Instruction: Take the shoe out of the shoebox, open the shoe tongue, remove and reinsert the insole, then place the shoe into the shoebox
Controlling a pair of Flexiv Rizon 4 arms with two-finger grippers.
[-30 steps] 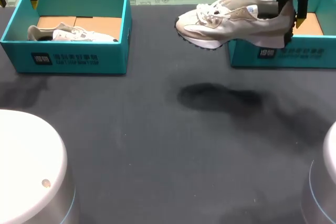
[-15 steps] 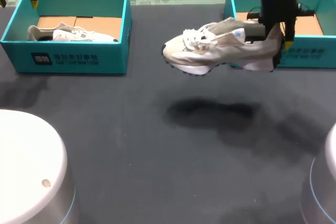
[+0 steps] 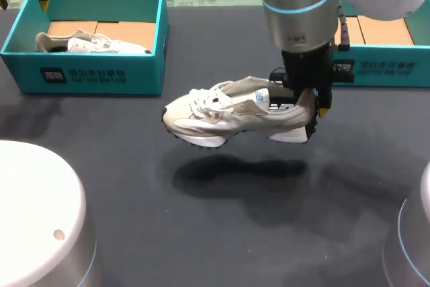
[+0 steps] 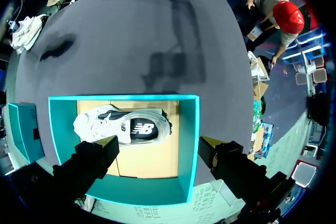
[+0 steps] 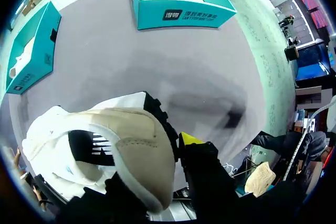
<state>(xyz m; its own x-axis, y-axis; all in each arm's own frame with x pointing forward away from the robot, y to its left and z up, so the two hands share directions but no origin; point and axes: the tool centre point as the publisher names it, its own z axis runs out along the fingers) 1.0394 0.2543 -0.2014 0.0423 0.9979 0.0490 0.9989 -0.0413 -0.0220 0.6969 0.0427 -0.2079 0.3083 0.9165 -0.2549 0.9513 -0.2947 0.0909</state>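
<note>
My right gripper [image 3: 310, 102] pinches the beige sneaker [image 3: 222, 109] by its heel collar, level above the table [image 3: 201, 233]. It looks light, soft-sided, firm at the heel: a sound hold, though the toe may sag. My left gripper [image 4: 157, 145] hangs open.

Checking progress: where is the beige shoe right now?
In the head view the beige shoe hangs over the table's middle, heel in the right gripper, toe pointing left, in front of the left shoebox and right shoebox.

Beige/wht shoe [image 3: 228, 115], teal shoebox [image 3: 403, 78]
</note>
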